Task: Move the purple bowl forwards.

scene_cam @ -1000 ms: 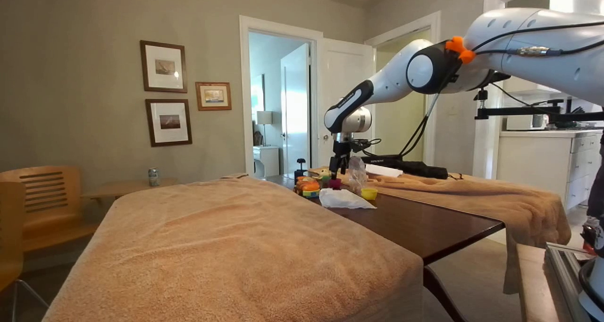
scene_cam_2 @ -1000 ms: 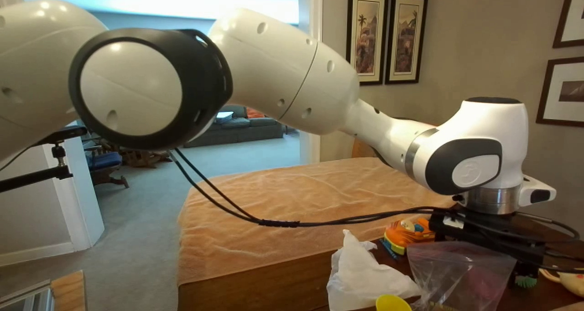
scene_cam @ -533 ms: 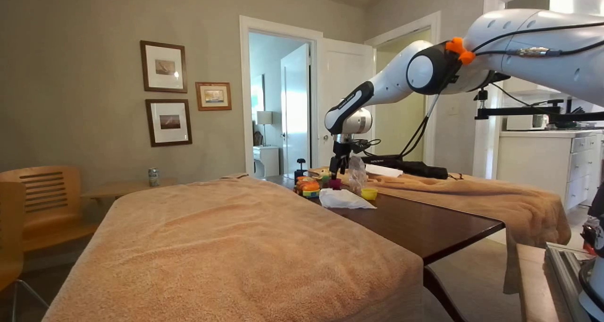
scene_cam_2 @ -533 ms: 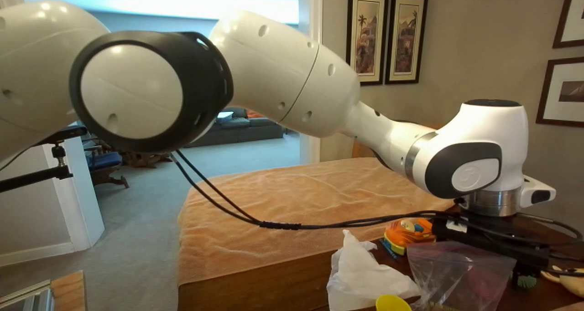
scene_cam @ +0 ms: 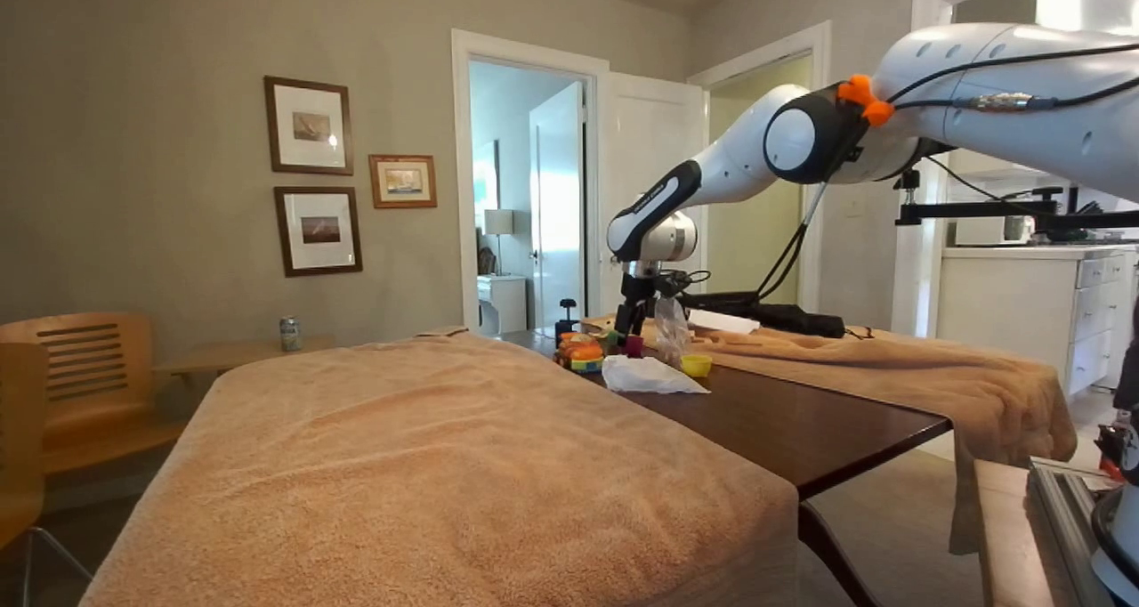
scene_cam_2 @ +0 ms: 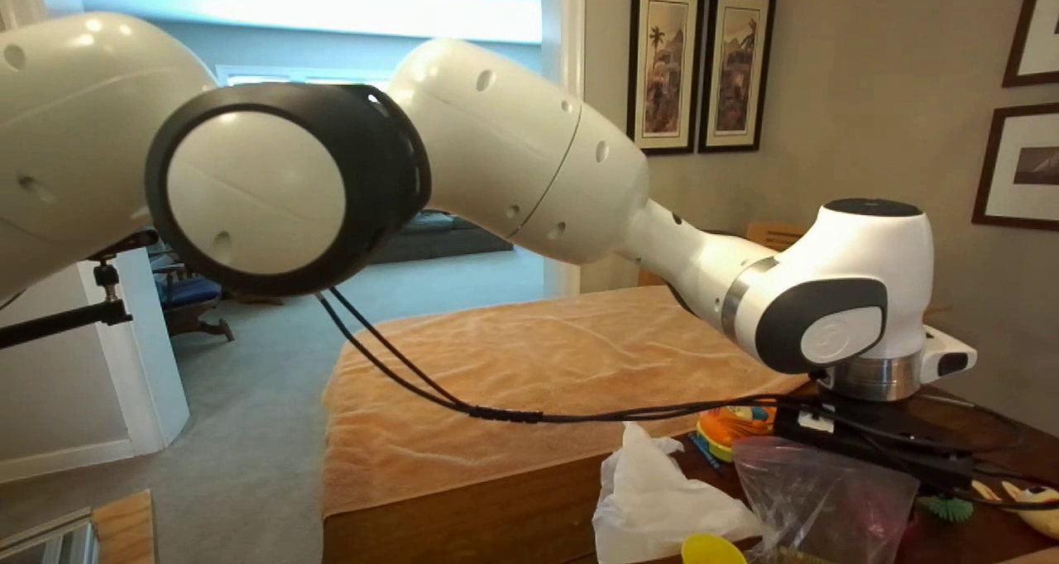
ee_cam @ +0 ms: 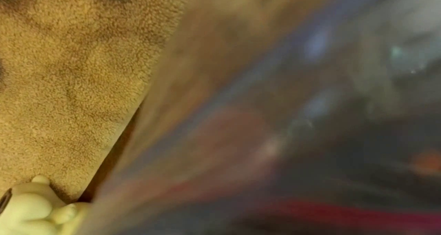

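The purple bowl (scene_cam: pixel 634 346) is on the dark table in an exterior view, among small toys and a clear plastic bag. It looks slightly tipped, but it is too small to be sure. In an exterior view it shows only as a magenta patch (scene_cam_2: pixel 869 510) through the bag. In the wrist view a blurred magenta-red streak (ee_cam: pixel 344 212) at the lower right is probably the bowl. My gripper (scene_cam: pixel 626 333) points down right beside the bowl, on its left in that view, touching or nearly so. Whether its fingers are apart or closed is unclear. The wrist view is mostly covered by the bag.
The clear bag (scene_cam_2: pixel 819 498) stands close to the gripper. A white cloth (scene_cam: pixel 650 376), a yellow cup (scene_cam: pixel 696 366) and an orange toy (scene_cam: pixel 583 352) lie near. A green spiky item (scene_cam_2: pixel 947 509) and a cream toy (ee_cam: pixel 38 207) are close by. Cables hang from the arm.
The arm has lowered and the gripper has shifted left in both exterior views. The bowl has shifted slightly and its outline looks taller. The bag has been pushed a little to the left in an exterior view.
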Controlling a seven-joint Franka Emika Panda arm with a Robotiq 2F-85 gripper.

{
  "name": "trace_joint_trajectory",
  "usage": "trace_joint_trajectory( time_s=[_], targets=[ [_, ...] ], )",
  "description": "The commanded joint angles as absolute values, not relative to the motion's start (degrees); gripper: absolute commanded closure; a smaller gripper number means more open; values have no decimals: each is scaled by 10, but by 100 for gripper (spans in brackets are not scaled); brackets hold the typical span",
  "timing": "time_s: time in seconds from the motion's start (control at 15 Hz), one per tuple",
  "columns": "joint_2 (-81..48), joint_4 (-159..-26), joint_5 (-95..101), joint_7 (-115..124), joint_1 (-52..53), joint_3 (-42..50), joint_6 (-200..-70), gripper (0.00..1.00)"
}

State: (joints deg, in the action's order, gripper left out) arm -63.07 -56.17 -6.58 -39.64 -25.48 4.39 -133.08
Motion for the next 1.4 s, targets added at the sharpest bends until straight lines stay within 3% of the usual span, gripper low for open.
trace_joint_trajectory(
  time_s=[0.0,0.2,0.27,0.4,1.0,1.33],
  targets=[
    [-638,-557,-69,-415,-260,34,-1344,0],
    [-637,-558,-69,-413,-259,35,-1343,2],
    [-637,-558,-68,-412,-259,35,-1341,26],
    [-637,-558,-67,-411,-258,36,-1339,32],
    [-636,-560,-63,-405,-255,43,-1342,99],
    [-634,-562,-62,-402,-254,47,-1344,98]
  ],
)
